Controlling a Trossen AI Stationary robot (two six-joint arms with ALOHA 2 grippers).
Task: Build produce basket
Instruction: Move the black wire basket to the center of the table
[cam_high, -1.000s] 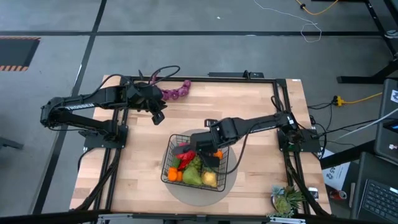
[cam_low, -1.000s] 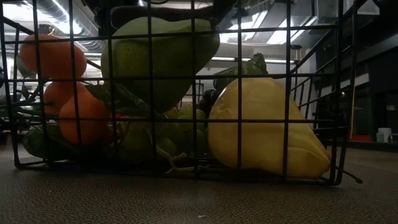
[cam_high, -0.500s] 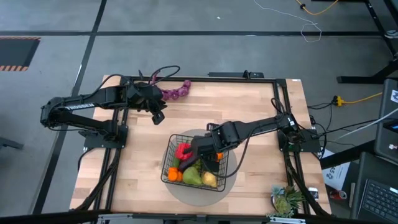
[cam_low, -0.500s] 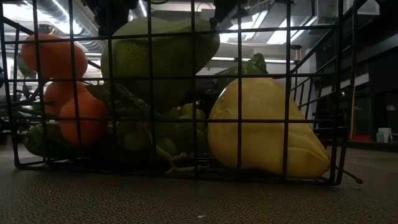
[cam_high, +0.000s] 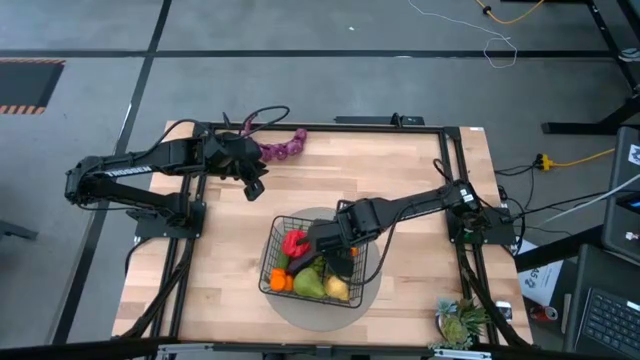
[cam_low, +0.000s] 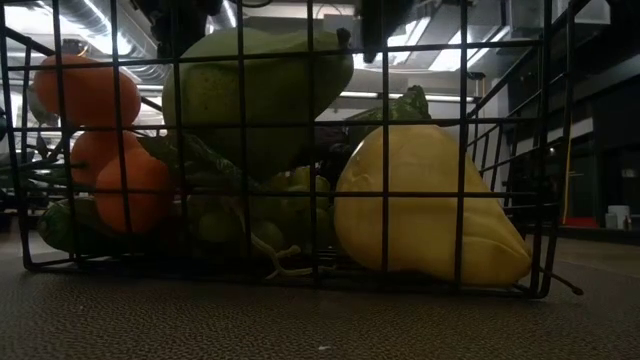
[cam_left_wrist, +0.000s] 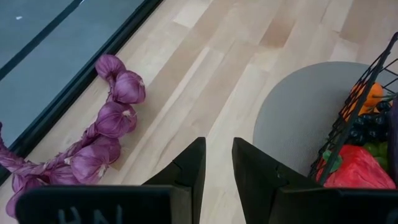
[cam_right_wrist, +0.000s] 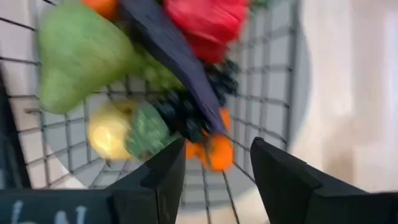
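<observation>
High view: a small black wire-grid basket (cam_high: 318, 258) sits on a flat grey round mat (cam_high: 368, 293) toward the near middle of the pale wooden worktop (cam_high: 420, 180), holding toy produce: a red pepper (cam_high: 295, 243), a green pear (cam_high: 308, 284), a yellow pear (cam_high: 338, 289) and an orange (cam_high: 281, 283). The right gripper (cam_high: 322, 243) hangs over the basket's middle, just beside the pepper. The left gripper (cam_high: 256, 189) waits near the far left of the worktop, well apart from the basket; a purple string of bulbs (cam_high: 283, 147) lies at the far edge beside it. A spiky green potted plant (cam_high: 459, 322) stands at the near right corner. Low view: through the basket's wires (cam_low: 462, 150), the pear (cam_low: 255, 95) rests high, oranges (cam_low: 90, 95) are stacked at one side, and the yellow pear lies on the floor of the basket. Left wrist view: the left jaws stand slightly apart with nothing between them; the purple string (cam_left_wrist: 102, 134) lies on the wood, and the mat (cam_left_wrist: 298, 121) and basket corner (cam_left_wrist: 364, 102) show farther off. Right wrist view: the right jaws are partly open and empty above the basket, with the pear (cam_right_wrist: 81, 53), the pepper (cam_right_wrist: 208, 22), dark grapes (cam_right_wrist: 186, 115) and the yellow pear below.
</observation>
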